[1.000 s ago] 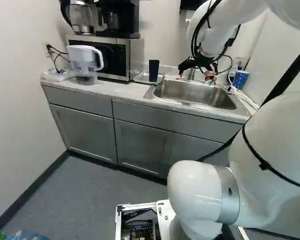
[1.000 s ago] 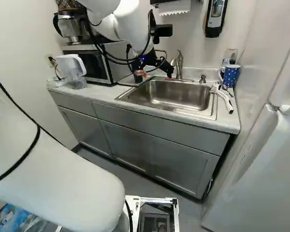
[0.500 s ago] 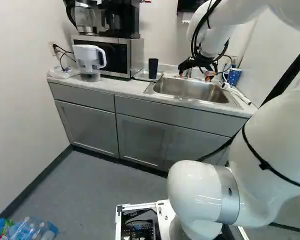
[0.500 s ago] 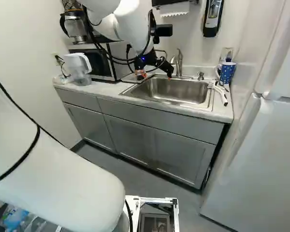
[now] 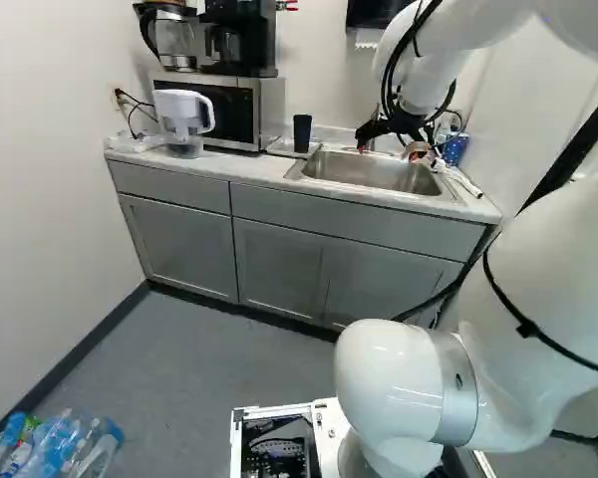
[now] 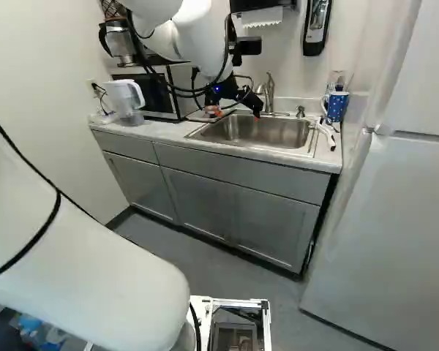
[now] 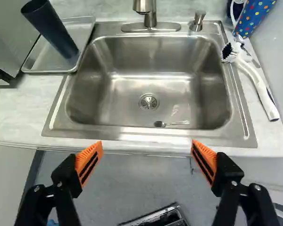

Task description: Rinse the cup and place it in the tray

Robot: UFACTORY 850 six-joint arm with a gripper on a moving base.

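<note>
My gripper (image 6: 235, 112) shows at the back left edge of the sink in the right base view. In the wrist view the gripper (image 7: 146, 143) is wide open, nothing between its orange pads, its tips just short of the counter's front edge. The dark cup (image 7: 49, 28) stands upright in the metal tray (image 7: 34, 62), left of the sink and well ahead of the fingers to one side; the left base view also shows the cup (image 5: 302, 132). The steel sink (image 7: 148, 84) holds only a small spoon (image 7: 172, 123), and the faucet (image 7: 151, 16) rises behind it.
A white brush (image 7: 257, 84) and a blue dotted mug (image 6: 337, 107) are on the counter right of the sink. The microwave (image 5: 224, 110) and a water pitcher (image 5: 184, 119) stand beyond the tray. A fridge (image 6: 395, 219) is at the right; bottles (image 5: 55, 443) lie on the floor.
The base has moved, drawing back from the counter and turning slightly, so the floor bottles show more. Against its lowest joint the arm has not visibly shifted; the gripper has stayed open.
</note>
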